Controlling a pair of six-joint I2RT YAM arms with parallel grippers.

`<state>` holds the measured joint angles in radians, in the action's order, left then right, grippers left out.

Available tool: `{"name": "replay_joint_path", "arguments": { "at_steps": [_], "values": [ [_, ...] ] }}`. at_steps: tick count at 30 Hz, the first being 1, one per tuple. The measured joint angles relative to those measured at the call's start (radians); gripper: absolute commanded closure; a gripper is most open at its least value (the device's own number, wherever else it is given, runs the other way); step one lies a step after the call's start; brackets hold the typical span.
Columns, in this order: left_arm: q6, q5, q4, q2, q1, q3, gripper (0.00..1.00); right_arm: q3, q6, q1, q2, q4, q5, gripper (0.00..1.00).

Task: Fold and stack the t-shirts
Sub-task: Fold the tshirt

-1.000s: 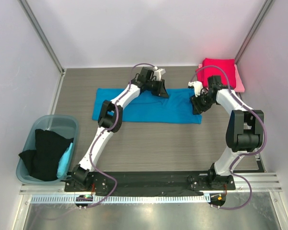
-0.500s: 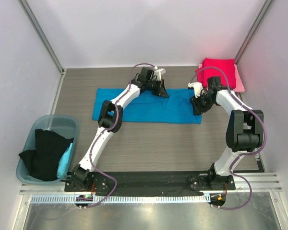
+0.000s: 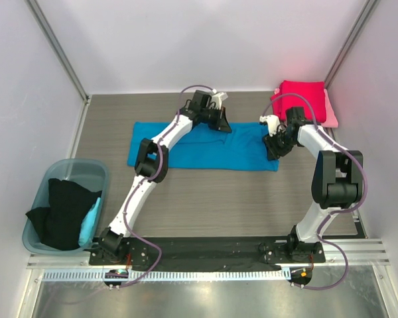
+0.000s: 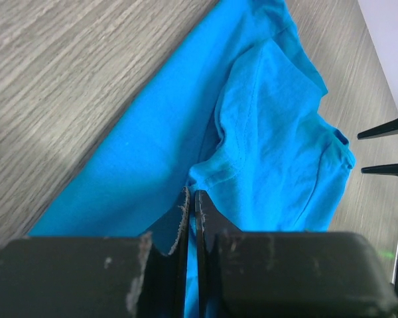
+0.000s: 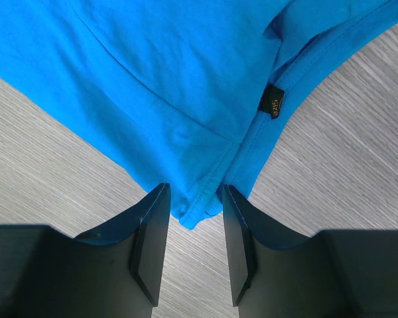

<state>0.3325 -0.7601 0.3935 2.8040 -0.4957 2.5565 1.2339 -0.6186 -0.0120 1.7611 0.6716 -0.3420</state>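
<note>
Across the middle of the wood-grain surface (image 3: pixel 205 205) the bright blue t-shirt (image 3: pixel 205 149) lay spread flat, its long side running left to right. At its far edge, near the middle, the left arm (image 3: pixel 152 159) reached down, and in the left wrist view the left jaws were pressed together on a small raised fold of the blue cloth, which wrinkled where they pinched it. At the shirt's right end the right arm (image 3: pixel 331 172) was lowered. The right wrist view showed the right jaws apart, one on each side of a corner of the hem, with bare surface below. A small black size label (image 5: pixel 273 105) sat in the folded cloth just beyond them.

In the far right corner a folded crimson t-shirt (image 3: pixel 302 93) lay on a pale pink t-shirt (image 3: pixel 331 109), whose edge showed at the right. Well apart, at the near left, the teal tub (image 3: pixel 96 169) held a black t-shirt (image 3: pixel 63 212) that draped over its left rim.
</note>
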Motion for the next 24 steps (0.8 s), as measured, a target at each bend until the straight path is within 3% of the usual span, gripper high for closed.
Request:
{"name": "replay_joint_path", "arguments": {
  "at_steps": [16, 22, 24],
  "values": [
    [-0.057, 0.012, 0.047, -0.002, 0.039, 0.002, 0.97, 0.003, 0.0, 0.0, 0.031, -0.008, 0.0, 0.57],
    [-0.081, 0.026, 0.053, -0.008, 0.047, -0.001, 0.7, 0.004, 0.0, 0.0, 0.034, -0.013, 0.0, 0.57],
    [-0.084, 0.03, 0.053, -0.011, 0.047, -0.001, 0.66, 0.004, 0.0, 0.0, 0.034, -0.013, 0.0, 0.57]
  ]
}}
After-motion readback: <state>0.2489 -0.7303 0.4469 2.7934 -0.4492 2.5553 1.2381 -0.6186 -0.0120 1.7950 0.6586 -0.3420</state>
